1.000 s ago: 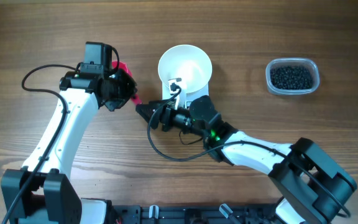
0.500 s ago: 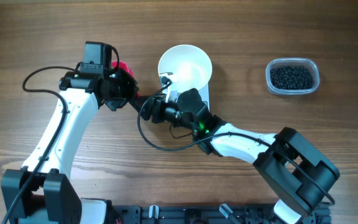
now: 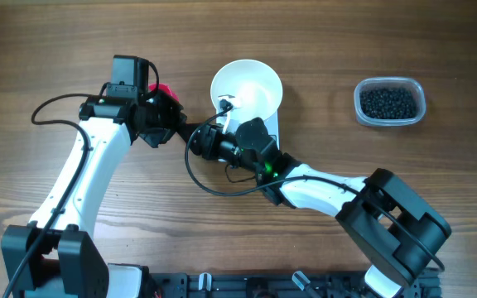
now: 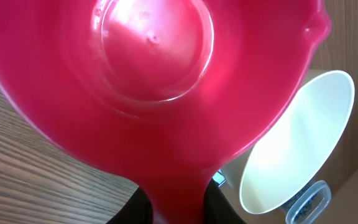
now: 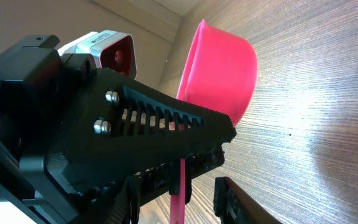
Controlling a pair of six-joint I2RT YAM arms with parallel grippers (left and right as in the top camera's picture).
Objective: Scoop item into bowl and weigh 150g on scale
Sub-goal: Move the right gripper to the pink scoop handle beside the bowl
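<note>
My left pincer was clamped narrow on the handle of the pink scoop. It held the scoop above the wooden table, just left of the white bowl. From my left wrist, the scoop's round cup filled most of the view. Its handle ran down between my two dark fingers, pinched on both sides.

My right pincer was held up in front of the bowl, its tips at that same handle and right beside my left pincer. From my right wrist, the thin pink handle hung between my jaws, which stood partway apart. One finger showed a clear gap to the handle, so that pincer gripped nothing. I could not tell the other finger from the black body of my left pincer.

The bowl sat on the scale. Only a white strip of the scale showed beside my right wrist, and its display was hidden under that arm.

The black pellets lay heaped in the clear plastic tub. The tub stood on the table well apart from the bowl, off to its right, far from both pincers.
</note>
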